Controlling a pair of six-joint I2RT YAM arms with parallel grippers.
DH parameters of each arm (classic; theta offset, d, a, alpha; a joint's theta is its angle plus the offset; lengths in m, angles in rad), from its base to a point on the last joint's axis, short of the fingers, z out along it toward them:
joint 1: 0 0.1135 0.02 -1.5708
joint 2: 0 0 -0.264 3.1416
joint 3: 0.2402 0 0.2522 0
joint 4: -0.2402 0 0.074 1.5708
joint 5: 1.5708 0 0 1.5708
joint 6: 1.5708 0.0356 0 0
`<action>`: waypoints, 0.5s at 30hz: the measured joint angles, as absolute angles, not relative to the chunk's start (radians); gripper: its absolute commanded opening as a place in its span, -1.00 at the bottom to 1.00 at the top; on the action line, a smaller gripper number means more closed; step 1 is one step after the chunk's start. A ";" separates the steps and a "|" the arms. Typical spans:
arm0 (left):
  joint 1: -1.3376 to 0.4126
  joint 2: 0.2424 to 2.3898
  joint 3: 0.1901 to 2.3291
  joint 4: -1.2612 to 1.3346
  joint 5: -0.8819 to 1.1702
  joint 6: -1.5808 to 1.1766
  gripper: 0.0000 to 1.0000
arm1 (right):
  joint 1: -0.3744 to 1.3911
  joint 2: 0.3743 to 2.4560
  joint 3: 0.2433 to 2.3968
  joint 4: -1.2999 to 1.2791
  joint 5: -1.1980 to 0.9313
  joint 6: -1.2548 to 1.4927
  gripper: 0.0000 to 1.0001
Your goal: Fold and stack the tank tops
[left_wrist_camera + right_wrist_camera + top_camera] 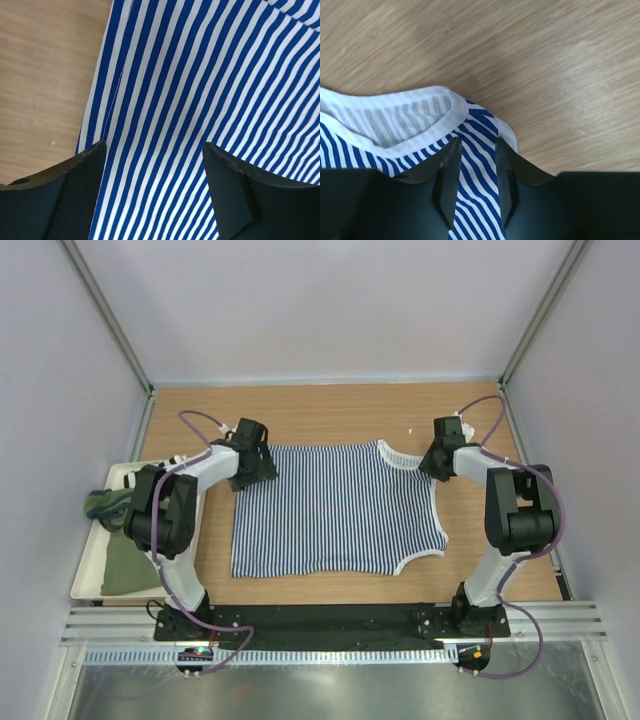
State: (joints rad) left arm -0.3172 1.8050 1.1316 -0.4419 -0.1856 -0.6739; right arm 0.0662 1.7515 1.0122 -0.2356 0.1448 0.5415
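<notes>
The navy-and-white striped tank top (335, 510) lies spread flat on the wooden table, its neck and straps to the right. My left gripper (252, 468) is at its far left corner, open, with the fingers wide apart over flat striped cloth (200, 90) beside the hem. My right gripper (437, 462) is at the far right shoulder strap (480, 122). Its jaws stand narrow on either side of the strap, which still lies flat between them. The olive green tank top (125, 565) rests in a tray at the left.
A white tray (88, 575) sits at the table's left edge, with a bunched green cloth (105, 505) at its far end. White walls and metal posts enclose the table. Bare wood (320, 415) shows beyond the striped top.
</notes>
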 measured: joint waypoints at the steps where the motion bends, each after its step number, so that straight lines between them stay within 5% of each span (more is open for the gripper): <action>1: -0.312 1.822 1.154 -0.445 -0.183 -0.674 0.56 | 0.066 1.770 1.029 -0.236 0.159 0.545 -0.32; 7: -0.283 1.919 1.277 -0.437 -0.162 -0.674 0.55 | 0.066 1.876 1.150 -0.246 0.242 0.553 -0.73; 11: -0.253 1.991 1.378 -0.432 -0.140 -0.676 0.57 | 0.066 2.013 1.346 -0.284 0.280 0.552 -0.75; 12: -0.245 2.008 1.403 -0.429 -0.133 -0.678 0.62 | 0.066 2.053 1.401 -0.289 0.285 0.551 -0.73; 15: -0.232 2.036 1.445 -0.419 -0.121 -0.682 0.72 | 0.066 2.132 1.539 -0.327 0.286 0.543 -0.25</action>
State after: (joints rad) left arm -0.2321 2.0357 1.4448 -0.4194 -0.1211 -0.6819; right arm 0.0662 2.1319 1.5387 -0.3271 0.2855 0.5434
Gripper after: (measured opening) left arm 0.828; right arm 0.231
